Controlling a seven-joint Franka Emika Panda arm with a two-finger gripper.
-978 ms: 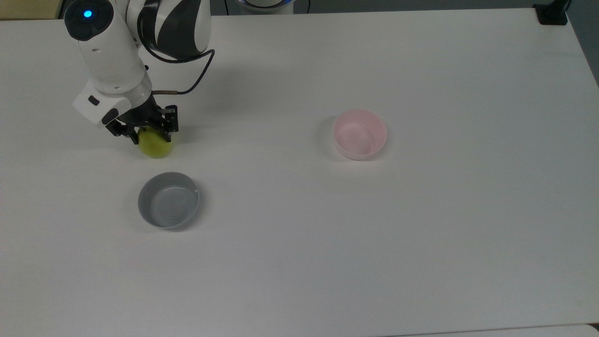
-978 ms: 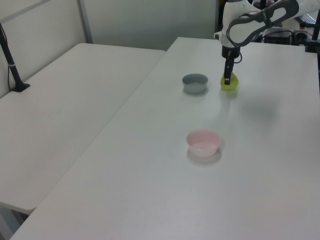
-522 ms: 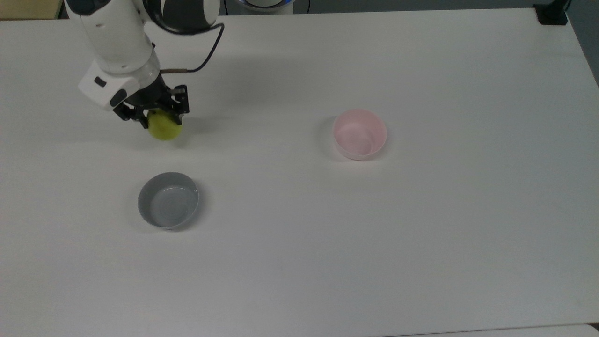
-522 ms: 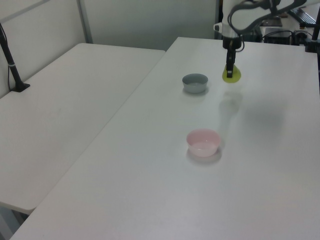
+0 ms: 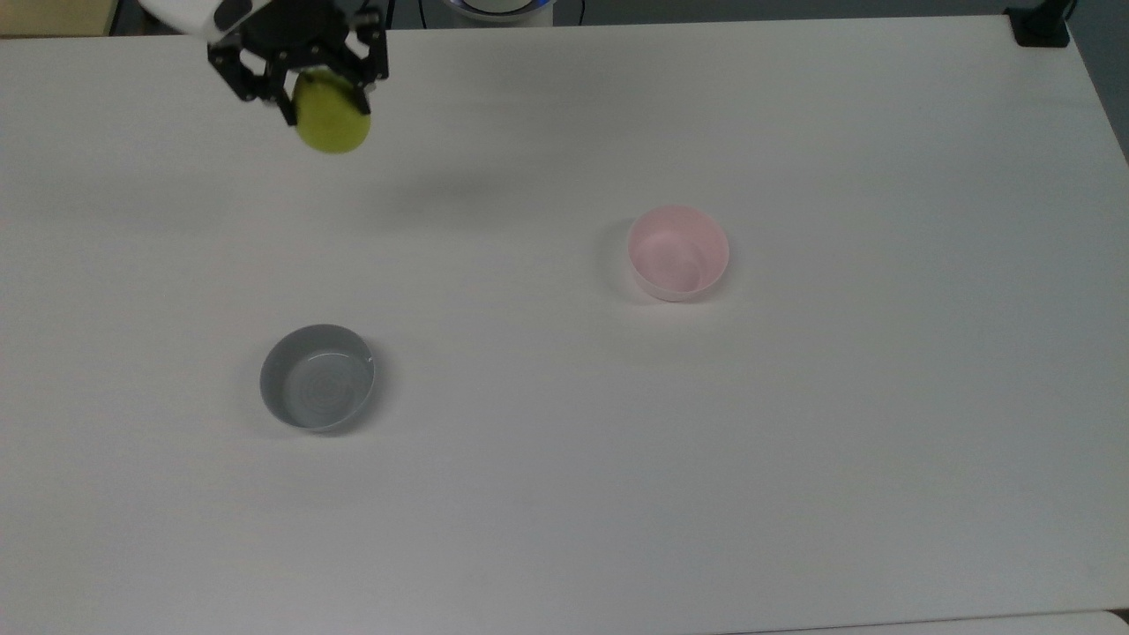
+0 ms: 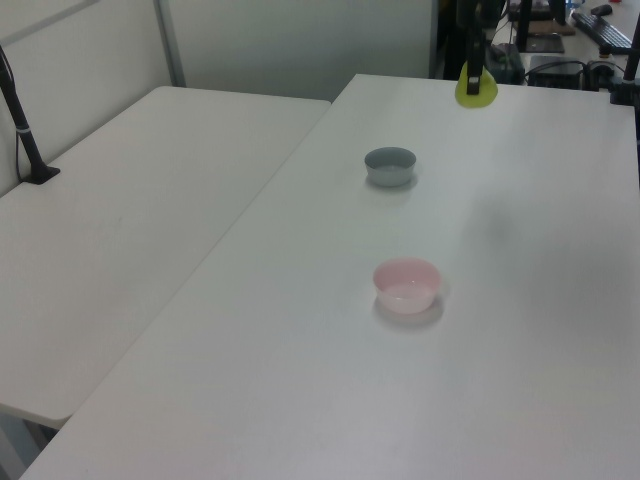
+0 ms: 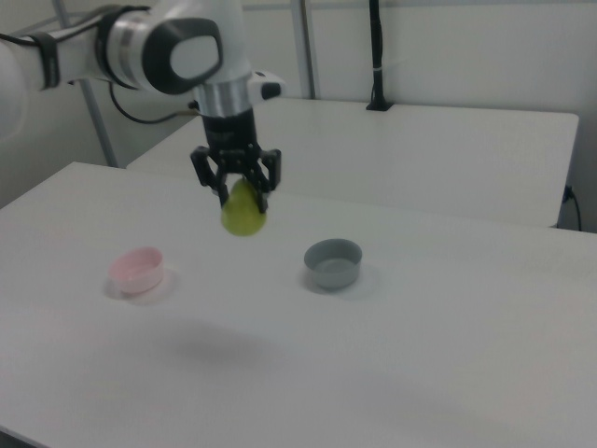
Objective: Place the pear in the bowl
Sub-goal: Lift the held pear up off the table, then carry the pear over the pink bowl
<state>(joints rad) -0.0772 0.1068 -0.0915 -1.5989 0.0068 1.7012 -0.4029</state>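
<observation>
The white bench (image 5: 794, 441) fills most of every view, and a second, similar one (image 6: 120, 230) stands beside it on the left view's left. The white Panda arm (image 7: 168, 51) reaches in from the right view's upper left, with its gripper (image 7: 239, 191) pointing straight down, well above the bench. The jaws are clamped on the upper part of the pear (image 5: 332, 125), which hangs clear of the surface; its faint shadow lies on the bench below it in the right view. In the top view the pear sits at about 10 o'clock of the frame, near the far edge. The pink bowl (image 5: 678, 252) stands upright a little to the 3 o'clock side of the top view's centre, well apart from the pear. The grey bowl (image 5: 317, 377) stands at about 8 o'clock of the top view, well apart from the pink one, roughly at 6 o'clock from the pear.
</observation>
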